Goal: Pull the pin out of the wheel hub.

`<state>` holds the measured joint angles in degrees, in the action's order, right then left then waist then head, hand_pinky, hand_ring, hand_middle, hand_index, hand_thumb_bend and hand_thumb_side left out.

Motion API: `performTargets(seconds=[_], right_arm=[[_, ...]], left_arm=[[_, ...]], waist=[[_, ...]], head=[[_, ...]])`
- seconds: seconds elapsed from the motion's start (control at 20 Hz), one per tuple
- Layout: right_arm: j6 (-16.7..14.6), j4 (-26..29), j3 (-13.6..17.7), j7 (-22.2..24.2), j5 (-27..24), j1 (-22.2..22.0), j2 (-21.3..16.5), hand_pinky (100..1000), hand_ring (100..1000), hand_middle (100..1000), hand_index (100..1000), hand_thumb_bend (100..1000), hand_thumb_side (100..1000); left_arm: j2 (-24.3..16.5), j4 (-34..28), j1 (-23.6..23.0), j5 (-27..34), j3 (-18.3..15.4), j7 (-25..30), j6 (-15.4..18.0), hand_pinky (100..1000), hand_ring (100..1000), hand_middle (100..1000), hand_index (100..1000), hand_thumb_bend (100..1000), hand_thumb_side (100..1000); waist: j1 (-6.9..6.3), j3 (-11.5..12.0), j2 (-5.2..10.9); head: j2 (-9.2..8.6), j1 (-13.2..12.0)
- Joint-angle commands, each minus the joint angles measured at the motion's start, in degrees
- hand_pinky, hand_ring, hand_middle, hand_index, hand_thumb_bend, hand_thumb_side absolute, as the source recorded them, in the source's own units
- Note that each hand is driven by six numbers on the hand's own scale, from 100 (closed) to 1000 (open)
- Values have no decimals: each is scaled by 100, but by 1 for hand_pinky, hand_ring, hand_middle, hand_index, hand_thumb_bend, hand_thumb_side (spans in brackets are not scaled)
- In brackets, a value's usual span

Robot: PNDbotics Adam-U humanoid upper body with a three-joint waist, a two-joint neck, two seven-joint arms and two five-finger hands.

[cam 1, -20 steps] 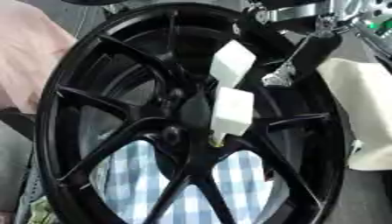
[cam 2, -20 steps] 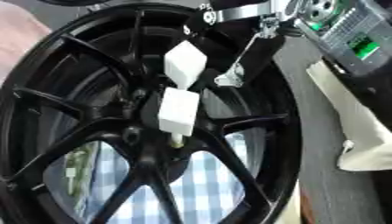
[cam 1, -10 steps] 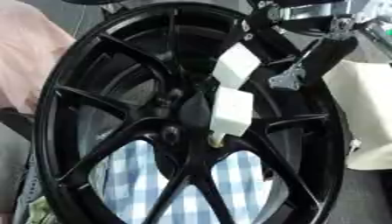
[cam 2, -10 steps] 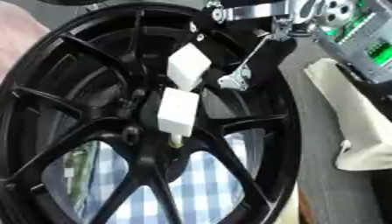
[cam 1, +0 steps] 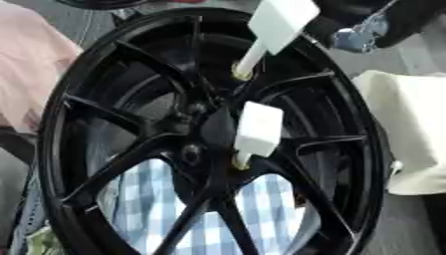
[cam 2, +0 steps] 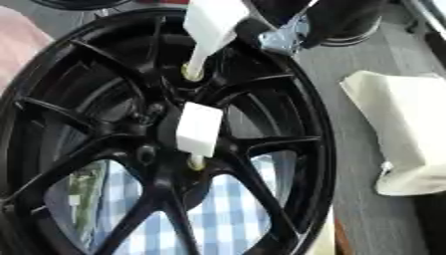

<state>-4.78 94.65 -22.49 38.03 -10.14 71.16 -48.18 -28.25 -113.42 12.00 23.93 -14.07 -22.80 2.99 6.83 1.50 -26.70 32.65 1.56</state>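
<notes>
A black spoked wheel (cam 1: pixel 104 124) fills both views, with its hub (cam 1: pixel 205 132) near the middle. Two white pins with block-shaped heads show at the hub. The lower pin (cam 1: pixel 258 130) sits deep in its hole. The upper pin (cam 1: pixel 277 21) is out of its hole, and its pale shaft (cam 1: pixel 250 57) shows down to the brass-coloured end. My right hand (cam 2: pixel 324 19), black with a silver joint, comes in from the upper right. Its fingers are against the right side of the upper pin's head and closed on it. My left hand does not show.
A blue-and-white checked cloth (cam 1: pixel 261 214) lies under the wheel's lower spokes. A cream folded cloth (cam 2: pixel 405 124) lies over the grey floor to the right of the rim. Pink fabric (cam 1: pixel 26 74) lies at the left edge.
My right hand has moved up and away from the hub with the upper pin. That pin's head has risen away from the hub, baring its shaft. The lower pin has stayed put.
</notes>
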Motion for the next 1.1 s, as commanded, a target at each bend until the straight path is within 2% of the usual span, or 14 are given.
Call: performTargets(seconds=[0.05,0.25,0.5,0.7,0.85,1.1], right_arm=[[29,155,299,-115,-191,90,-357,789,688,302,300,100,100],[24,257,652,-334,-341,-199,-793,787,688,304,304,100,100],[-89,420,1276,-788,-560,-1095,-1627,784,688,305,305,100,100],[-228,493,1941,-1330,-723,-2239,-2348,784,690,305,306,100,100],[-343,396,2499,-1835,-822,-3210,-2731,784,690,306,306,100,100],[-547,74,3268,-2551,-718,-4562,-2829,785,693,311,312,100,100]], left_arm=[[-147,-103,-27,-18,-92,-33,6,759,765,666,757,194,825],[-161,-103,-80,-44,-131,-65,9,760,766,667,757,195,824],[-193,-115,-124,-68,-160,-99,19,760,767,667,758,195,819],[-197,-117,-129,-75,-161,-106,26,759,767,667,758,196,816],[-189,-117,-153,-82,-175,-117,35,759,767,667,758,197,814],[-167,-117,-235,-100,-220,-166,54,759,767,667,758,197,810]], waist=[[-49,-42,201],[-63,-135,244],[-116,-235,297],[-190,-320,328],[-268,-420,362],[-407,-609,433]], head=[[33,-42],[70,-114],[119,-203],[155,-263],[189,-339],[268,-487]])
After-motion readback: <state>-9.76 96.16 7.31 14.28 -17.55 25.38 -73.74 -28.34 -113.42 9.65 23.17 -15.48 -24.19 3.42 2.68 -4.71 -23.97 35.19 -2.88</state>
